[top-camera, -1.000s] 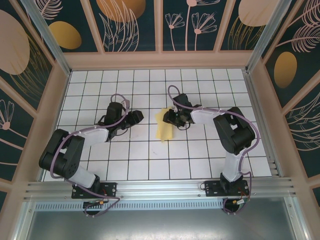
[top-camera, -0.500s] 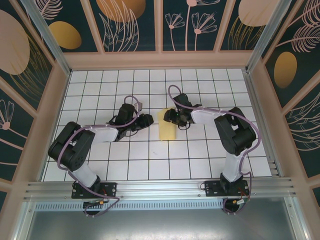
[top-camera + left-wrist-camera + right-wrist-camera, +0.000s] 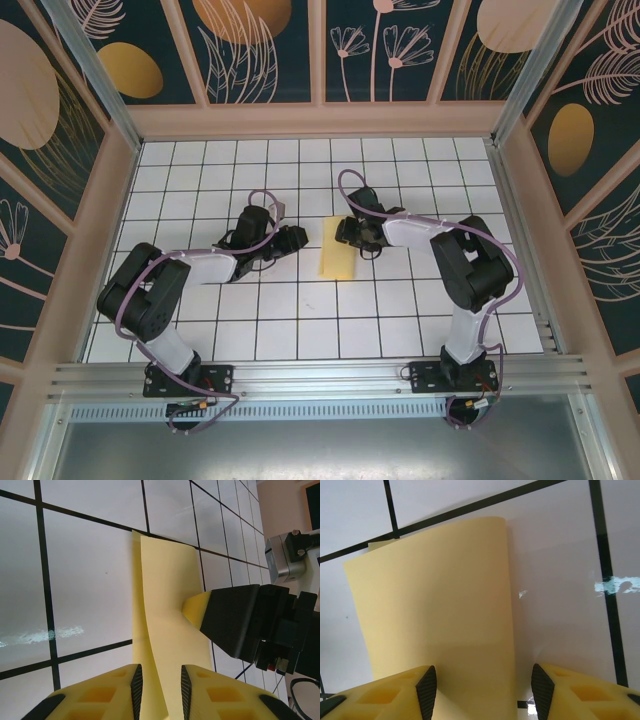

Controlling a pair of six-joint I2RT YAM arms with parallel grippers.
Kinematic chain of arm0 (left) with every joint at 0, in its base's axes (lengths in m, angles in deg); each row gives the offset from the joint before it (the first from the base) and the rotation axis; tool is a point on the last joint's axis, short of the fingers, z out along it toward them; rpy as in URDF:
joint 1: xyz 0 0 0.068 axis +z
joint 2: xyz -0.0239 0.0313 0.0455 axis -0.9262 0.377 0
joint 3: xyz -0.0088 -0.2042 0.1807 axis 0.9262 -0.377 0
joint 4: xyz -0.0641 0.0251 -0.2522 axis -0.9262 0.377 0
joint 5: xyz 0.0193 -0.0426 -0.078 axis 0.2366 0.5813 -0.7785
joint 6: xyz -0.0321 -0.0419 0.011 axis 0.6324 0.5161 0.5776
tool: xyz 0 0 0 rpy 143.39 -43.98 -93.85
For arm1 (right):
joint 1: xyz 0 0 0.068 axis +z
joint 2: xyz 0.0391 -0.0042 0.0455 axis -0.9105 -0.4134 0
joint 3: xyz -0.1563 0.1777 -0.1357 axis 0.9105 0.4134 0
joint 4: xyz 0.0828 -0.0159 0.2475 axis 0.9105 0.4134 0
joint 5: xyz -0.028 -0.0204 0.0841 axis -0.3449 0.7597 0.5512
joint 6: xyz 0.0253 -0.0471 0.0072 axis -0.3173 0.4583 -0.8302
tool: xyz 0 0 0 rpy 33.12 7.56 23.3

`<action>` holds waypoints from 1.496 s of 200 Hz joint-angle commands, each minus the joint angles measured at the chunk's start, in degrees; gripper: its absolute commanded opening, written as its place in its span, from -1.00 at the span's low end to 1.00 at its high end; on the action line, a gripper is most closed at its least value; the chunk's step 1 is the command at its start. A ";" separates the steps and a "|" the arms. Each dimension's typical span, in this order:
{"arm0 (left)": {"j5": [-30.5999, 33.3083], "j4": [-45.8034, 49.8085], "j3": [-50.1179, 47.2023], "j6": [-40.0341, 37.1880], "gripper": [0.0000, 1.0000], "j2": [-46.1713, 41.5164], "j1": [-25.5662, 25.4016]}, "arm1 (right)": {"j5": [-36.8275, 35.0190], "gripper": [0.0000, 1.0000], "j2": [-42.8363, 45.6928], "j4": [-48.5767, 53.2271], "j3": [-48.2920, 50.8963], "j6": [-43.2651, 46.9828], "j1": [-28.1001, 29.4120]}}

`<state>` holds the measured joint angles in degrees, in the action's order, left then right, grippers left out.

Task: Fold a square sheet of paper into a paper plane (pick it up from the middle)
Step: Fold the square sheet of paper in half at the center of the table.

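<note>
The square sheet of paper (image 3: 335,264) lies on the white grid table, folded in half into a narrow yellow rectangle. In the left wrist view the paper (image 3: 165,595) runs away from my fingers, its top layer slightly bowed. My left gripper (image 3: 299,239) sits at the sheet's left edge, and its jaws (image 3: 157,687) stand apart above the table with no paper between them. My right gripper (image 3: 346,233) is at the sheet's far right corner. It hangs open (image 3: 482,690) over the paper (image 3: 435,605), with one yellow fingertip (image 3: 199,611) resting on the top layer.
Black grid lines cross the glossy white table (image 3: 300,320). Wooden walls (image 3: 110,200) box the table in on the left, right and back. An aluminium rail (image 3: 320,378) runs along the near edge by the arm bases.
The paper's loose, raised flap has come down into a flat narrow rectangle. My left gripper has moved right, up to the sheet's edge. The right gripper has stayed on the sheet.
</note>
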<state>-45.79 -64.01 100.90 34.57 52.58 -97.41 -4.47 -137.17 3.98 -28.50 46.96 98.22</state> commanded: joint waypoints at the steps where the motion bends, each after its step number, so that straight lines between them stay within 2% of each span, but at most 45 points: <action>1: -1.43 -1.29 1.51 0.66 -0.39 1.22 -0.50 | -1.85 0.09 -1.16 2.23 -1.74 -0.72 -0.34; 94: -2.94 -2.04 3.11 1.03 -0.40 2.84 -1.16 | -1.58 0.02 -5.49 4.12 -3.96 -5.05 -0.30; 174: -5.60 -3.03 5.02 1.15 -0.40 6.93 -1.31 | -1.21 0.13 -8.02 4.84 -4.34 -4.22 0.31; 249: -2.07 0.78 6.09 0.73 -0.41 6.80 -1.49 | -1.85 0.17 -11.29 5.33 -4.93 -3.76 0.85; 299: -3.20 1.51 6.59 0.39 -0.39 7.85 -1.59 | -4.26 0.17 -11.73 5.39 -3.45 -2.56 1.06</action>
<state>-48.50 -63.66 105.77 35.20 58.96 -98.61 -7.95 -142.07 11.26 -35.19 43.01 99.21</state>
